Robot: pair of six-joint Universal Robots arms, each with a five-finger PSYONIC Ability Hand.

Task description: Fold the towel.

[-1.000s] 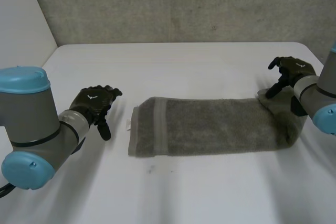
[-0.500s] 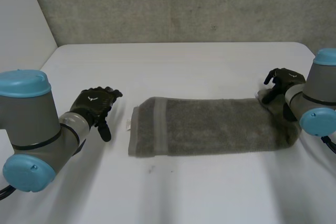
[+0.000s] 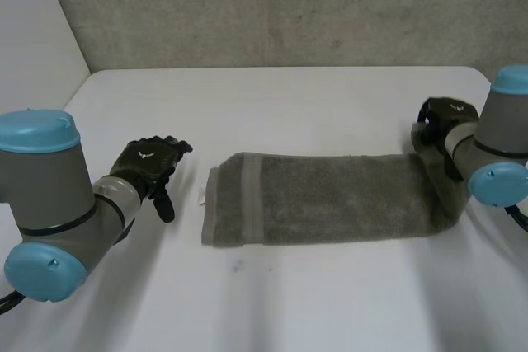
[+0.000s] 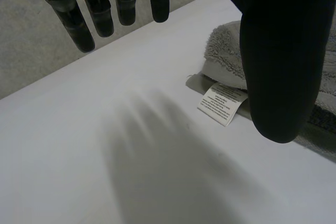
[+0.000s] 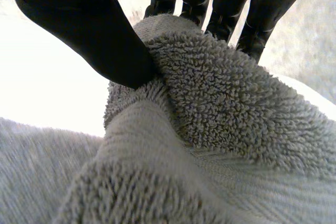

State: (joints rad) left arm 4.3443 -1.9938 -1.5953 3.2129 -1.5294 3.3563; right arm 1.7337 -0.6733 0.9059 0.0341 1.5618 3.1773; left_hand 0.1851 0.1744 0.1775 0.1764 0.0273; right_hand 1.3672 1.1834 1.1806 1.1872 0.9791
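Right hand (image 3: 443, 118) is pinching the towel (image 3: 322, 199) at the end on its side; left hand (image 3: 150, 161) is hovering open, holding nothing.
Towel is lying as a long folded strip on the table (image 3: 272, 92). Thumb (image 5: 89, 30) and fingers (image 5: 260, 14) are nipping only a small bunch of pile, so it's risking slipping out mid-fold, or dragging the whole strip crooked, since nothing is pinning the label (image 4: 223, 103) end.

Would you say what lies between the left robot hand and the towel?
Bare white table and the grey terry towel's white label, in the head view.
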